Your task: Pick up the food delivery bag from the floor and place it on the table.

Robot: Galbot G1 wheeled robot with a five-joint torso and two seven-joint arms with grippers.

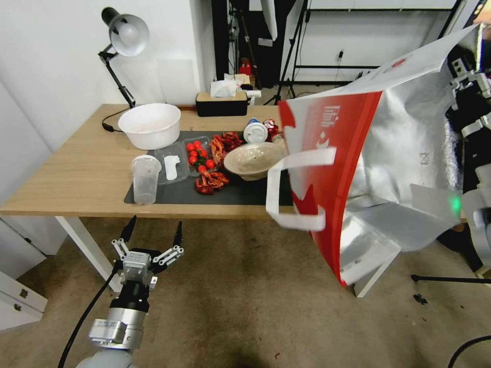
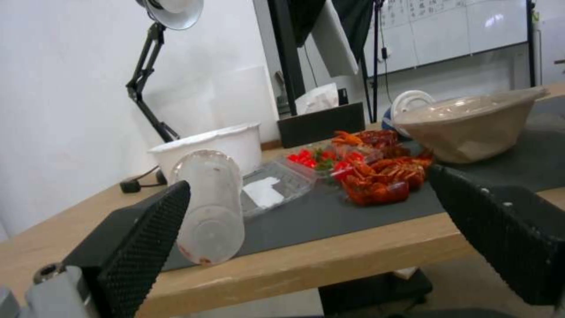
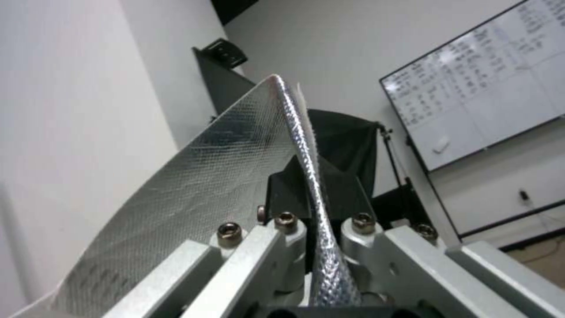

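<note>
The food delivery bag (image 1: 332, 168) hangs in the air at the right end of the table (image 1: 76, 174), tilted. Its red and white side and a white strap handle (image 1: 296, 189) face left, and its silver foil inside faces me. Its lowest corner is below the tabletop and above the floor (image 1: 245, 306). My right gripper (image 1: 468, 71) is shut on the bag's upper rim. The right wrist view shows the foil edge (image 3: 315, 212) pinched in my right gripper (image 3: 318, 221). My left gripper (image 1: 156, 225) is open and empty, low before the table's front edge, facing the table in the left wrist view (image 2: 309, 181).
On the dark mat (image 1: 245, 193) are a beige lidded bowl (image 1: 254, 159), crayfish (image 1: 210, 181), tomatoes (image 1: 199, 153) and a plastic cup (image 1: 145, 179). A white bowl (image 1: 150, 124), a desk lamp (image 1: 123, 36) and a tissue box (image 1: 221, 104) stand behind. A tripod leg (image 1: 450, 278) lies on the floor at right.
</note>
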